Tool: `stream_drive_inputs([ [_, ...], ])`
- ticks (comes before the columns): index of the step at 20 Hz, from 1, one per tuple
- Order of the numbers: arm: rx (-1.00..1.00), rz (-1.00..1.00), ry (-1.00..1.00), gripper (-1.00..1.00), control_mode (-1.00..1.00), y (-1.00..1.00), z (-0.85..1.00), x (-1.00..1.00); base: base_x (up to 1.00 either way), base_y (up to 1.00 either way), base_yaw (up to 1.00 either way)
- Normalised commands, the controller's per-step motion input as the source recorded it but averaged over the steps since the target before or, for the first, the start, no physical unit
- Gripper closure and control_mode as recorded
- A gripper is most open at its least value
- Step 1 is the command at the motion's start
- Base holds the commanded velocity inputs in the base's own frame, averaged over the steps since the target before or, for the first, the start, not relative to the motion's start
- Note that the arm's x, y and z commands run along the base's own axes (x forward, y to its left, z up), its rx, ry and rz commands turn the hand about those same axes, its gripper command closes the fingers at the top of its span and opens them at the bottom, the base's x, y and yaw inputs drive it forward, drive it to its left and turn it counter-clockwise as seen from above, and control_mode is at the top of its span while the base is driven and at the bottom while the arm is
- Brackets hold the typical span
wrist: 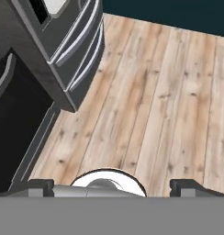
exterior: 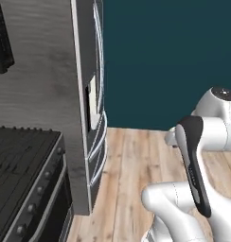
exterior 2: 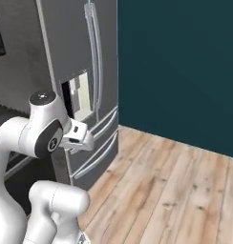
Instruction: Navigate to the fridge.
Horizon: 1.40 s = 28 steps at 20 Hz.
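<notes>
The fridge (exterior 2: 82, 86) is cut off at the frame top, upper left. The claw (wrist: 111, 186) stands wide apart over the wooden floor (wrist: 169, 92), holding nothing.

A light wooden plank floor (exterior: 136, 179) carries the scene; it fills the lower middle of the left base view, the lower right of the right base view (exterior 2: 171, 190), and most of the hand view (wrist: 159, 101). Its boards run away from the camera toward a dark teal wall (exterior 2: 180, 66) across the upper right of both base views. Standing directly on the floor is the fridge (exterior 2: 85, 95), upper left of the right base view, its bottom drawers reaching down to the planks. Just beside it, at lower left of the left base view, stands a black oven (exterior: 27, 189).
</notes>
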Motion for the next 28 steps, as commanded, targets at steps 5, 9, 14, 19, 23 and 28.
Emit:
stream_drive_inputs([
  [5,0.0,0.0,0.0,-1.0,1.0,0.0,0.0,0.0,1.0,-0.7,0.57],
  [9,0.0,0.0,0.0,-1.0,1.0,0.0,0.0,0.0,1.0,-0.71,0.57],
  [14,0.0,0.0,0.0,-1.0,1.0,0.0,0.0,0.0,0.94,-0.86,0.52],
  [19,0.0,0.0,0.0,-1.0,1.0,0.0,0.0,0.0,0.58,-1.0,0.4],
  [23,0.0,0.0,0.0,-1.0,1.0,0.0,0.0,0.0,0.59,-0.85,0.41],
  [28,0.0,0.0,0.0,-1.0,1.0,0.0,0.0,0.0,0.61,-0.3,0.42],
])
